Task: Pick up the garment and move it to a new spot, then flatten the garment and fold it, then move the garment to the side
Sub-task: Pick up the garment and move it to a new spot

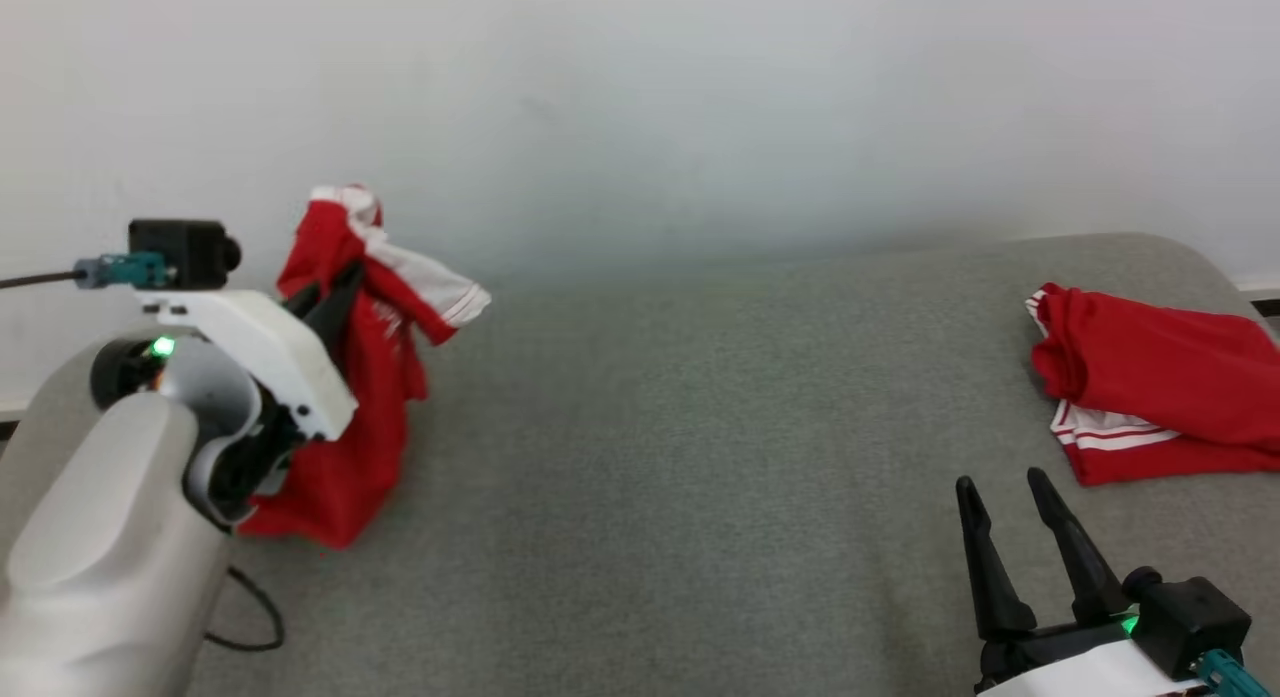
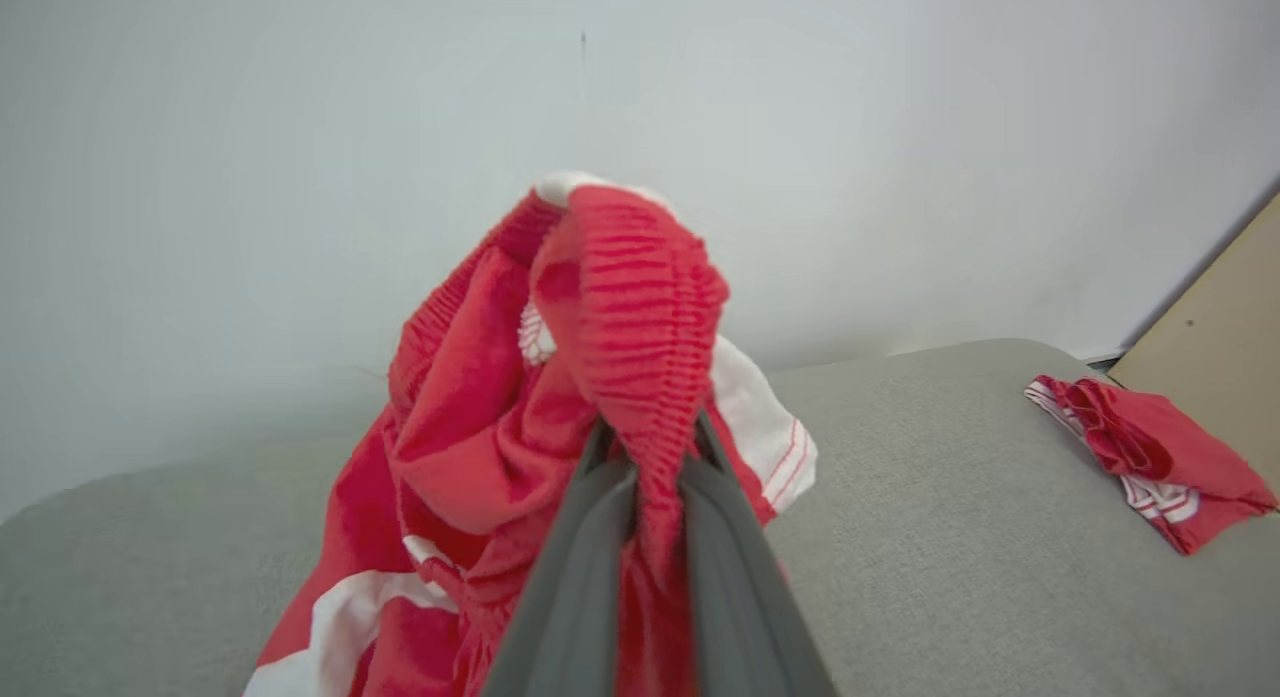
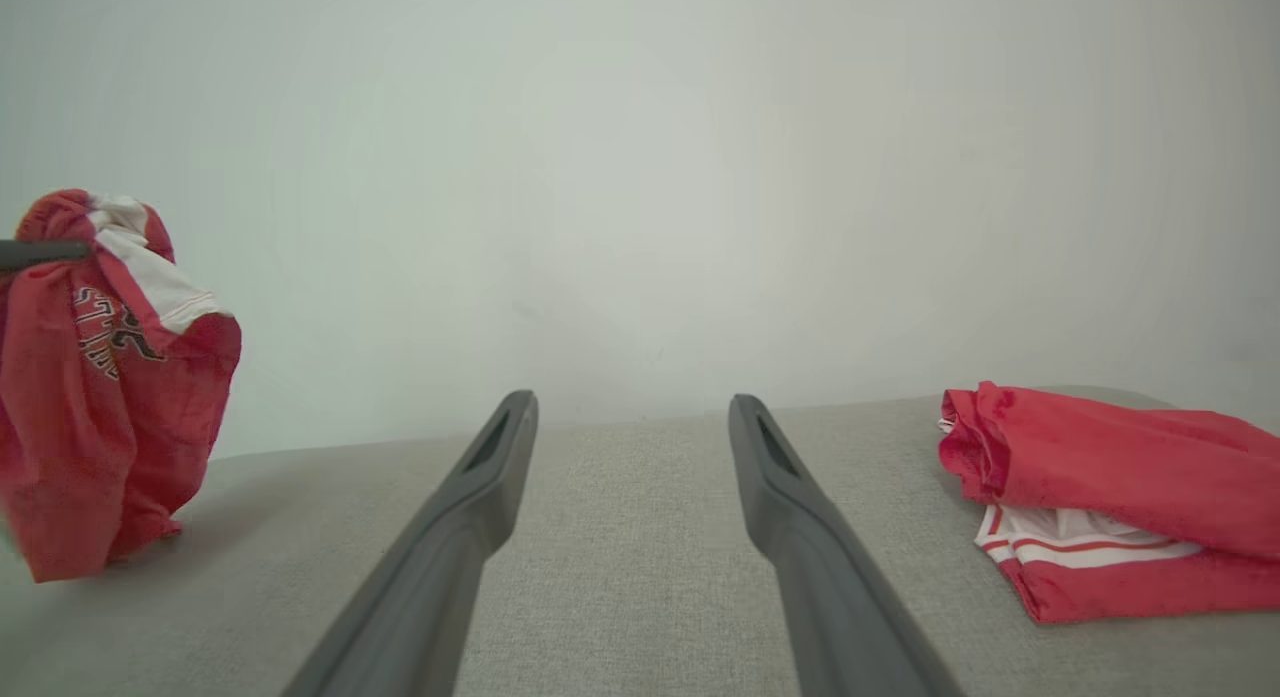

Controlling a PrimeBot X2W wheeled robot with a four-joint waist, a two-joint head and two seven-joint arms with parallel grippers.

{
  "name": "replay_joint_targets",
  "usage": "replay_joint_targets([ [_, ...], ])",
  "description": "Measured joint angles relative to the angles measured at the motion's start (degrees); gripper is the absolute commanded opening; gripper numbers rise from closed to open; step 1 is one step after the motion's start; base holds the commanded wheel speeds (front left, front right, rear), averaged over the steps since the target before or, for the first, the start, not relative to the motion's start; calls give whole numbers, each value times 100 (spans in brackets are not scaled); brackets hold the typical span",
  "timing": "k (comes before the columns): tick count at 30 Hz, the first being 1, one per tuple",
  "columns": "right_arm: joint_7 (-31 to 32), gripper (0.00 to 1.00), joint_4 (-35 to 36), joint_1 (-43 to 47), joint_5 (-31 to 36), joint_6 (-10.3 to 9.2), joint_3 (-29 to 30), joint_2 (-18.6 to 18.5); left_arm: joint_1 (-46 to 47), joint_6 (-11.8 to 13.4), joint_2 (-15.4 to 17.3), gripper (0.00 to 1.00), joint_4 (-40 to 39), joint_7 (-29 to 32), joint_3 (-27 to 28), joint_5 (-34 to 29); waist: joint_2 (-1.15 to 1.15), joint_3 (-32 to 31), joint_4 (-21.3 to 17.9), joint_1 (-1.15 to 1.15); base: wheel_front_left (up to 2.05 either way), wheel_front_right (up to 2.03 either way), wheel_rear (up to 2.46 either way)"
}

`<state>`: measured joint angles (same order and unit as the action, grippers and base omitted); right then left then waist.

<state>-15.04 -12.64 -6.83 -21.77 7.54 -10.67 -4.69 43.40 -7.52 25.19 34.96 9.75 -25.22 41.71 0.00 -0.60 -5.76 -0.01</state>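
while the head view looked down across the grey table, the garment hung at nine o'clock, a bunched red piece with white trim at its top and a white-edged flap sticking out toward three o'clock. its long axis ran from twelve to six, with the top gathered high against the pale wall and the lower end reaching down to the table. the left gripper had its dark fingers pinched tight on the garment's upper part. at five o'clock the right gripper had its fingers spread wide, with nothing between them. a second garment, red with white stripes, lay folded on the table at three o'clock, well apart from the held one.

in the left wrist view, the two fingers met narrowly on a ribbed red band that rose over their tips toward twelve o'clock. red and white cloth drooped from it toward seven o'clock. the second garment lay near four o'clock, with a tan board beyond it at three o'clock.

in the right wrist view, the right gripper's fingers stood wide apart above the table, holding nothing. the garment hung upright at nine o'clock, with dark lettering on the red, too crumpled to read. a dark finger reached into its top from the left edge. the second garment lay at four o'clock.
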Motion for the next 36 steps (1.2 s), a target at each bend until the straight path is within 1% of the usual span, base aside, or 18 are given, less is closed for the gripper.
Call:
replay_joint_targets([
  [3, -1, 100, 57, 12, 1, 0, 70, -41, -20, 8, -131, 0, -539, 27, 13, 164, 0, -63, -139, 0, 0, 0, 0],
  [10, -1, 100, 132, 34, 2, 0, 205, -137, -274, 216, -593, 0, -1769, 43, -70, 345, 0, -106, -444, 0, 0, 0, 0],
  [14, -1, 100, 162, 27, 2, 0, 237, -179, -549, 377, -805, 0, -2223, -12, -166, 434, 0, -50, -606, 0, 0, 0, 0],
  [17, -1, 100, 165, 23, 2, 0, 249, -214, -774, 477, -942, 0, -2352, -166, -298, 341, 0, 15, -707, 0, 0, 0, 0],
  [19, -1, 100, 165, 15, 2, 0, 226, -214, -1014, 550, -1056, 0, -2278, -356, -387, 267, 0, 65, -772, 0, 0, 0, 0],
  [21, -1, 100, 164, 11, 2, 0, 205, -210, -1192, 597, -1091, 0, -2052, -565, -514, 87, 0, 128, -826, 0, 0, 0, 0],
  [24, -1, 100, 152, -17, 2, 1, 164, -193, -1417, 605, -1246, 0, -1447, -870, -682, -59, 0, 248, -886, 0, 0, 0, 0],
  [26, -1, 100, 145, -35, 2, 0, 154, -187, -1480, 567, -1382, 0, -937, -994, -821, -123, 0, 328, -913, 0, 0, 0, 0],
  [29, 0, 100, 121, -74, 3, 0, 131, -183, -1451, 417, -1661, 0, -230, -1089, -1020, -181, 0, 428, -911, 0, 0, 0, 0],
  [30, -1, 100, 103, -96, 3, 0, 115, -182, -1425, 370, -1757, 40, 11, -1067, -1109, -180, 0, 445, -904, 0, 0, 0, 0],
  [31, -1, 100, 90, -119, 4, 0, 107, -181, -1393, 326, -1846, 100, 216, -1076, -1182, -187, 0, 455, -896, 0, 0, 0, 0],
  [36, -1, 100, 31, -144, 12, 0, 97, -192, -1107, 163, -2005, 100, 832, -1422, -1377, -253, 0, 414, -840, 0, 0, 0, 0],
])
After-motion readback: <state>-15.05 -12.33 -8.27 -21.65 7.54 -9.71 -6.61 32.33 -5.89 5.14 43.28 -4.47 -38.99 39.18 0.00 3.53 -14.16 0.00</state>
